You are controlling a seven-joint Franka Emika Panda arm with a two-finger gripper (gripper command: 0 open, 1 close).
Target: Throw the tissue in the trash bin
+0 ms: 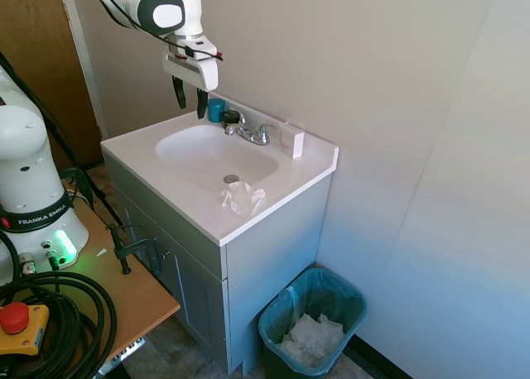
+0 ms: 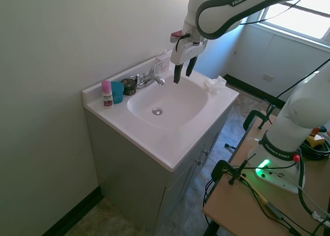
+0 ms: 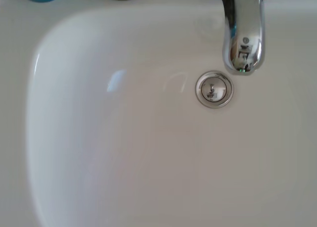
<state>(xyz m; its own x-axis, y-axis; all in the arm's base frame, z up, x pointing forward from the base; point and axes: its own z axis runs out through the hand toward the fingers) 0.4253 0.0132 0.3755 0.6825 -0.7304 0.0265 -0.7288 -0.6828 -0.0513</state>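
Observation:
A small crumpled white tissue (image 1: 242, 199) lies on the sink counter's front corner, also seen at the far right of the counter as the tissue (image 2: 215, 84) in the second exterior view. The dark teal trash bin (image 1: 312, 326) stands on the floor beside the vanity, with white paper heaped inside. My gripper (image 1: 190, 98) hangs open and empty above the basin, near the faucet, well apart from the tissue; the same gripper (image 2: 184, 71) shows in the second exterior view. The wrist view looks straight down into the basin.
A chrome faucet (image 1: 251, 132) sits at the back of the white sink (image 1: 199, 151). A blue cup (image 2: 117, 91), a pink-capped bottle (image 2: 106, 94) and a dark jar (image 2: 128, 86) stand near it. A white soap box (image 1: 291, 139) sits by the wall.

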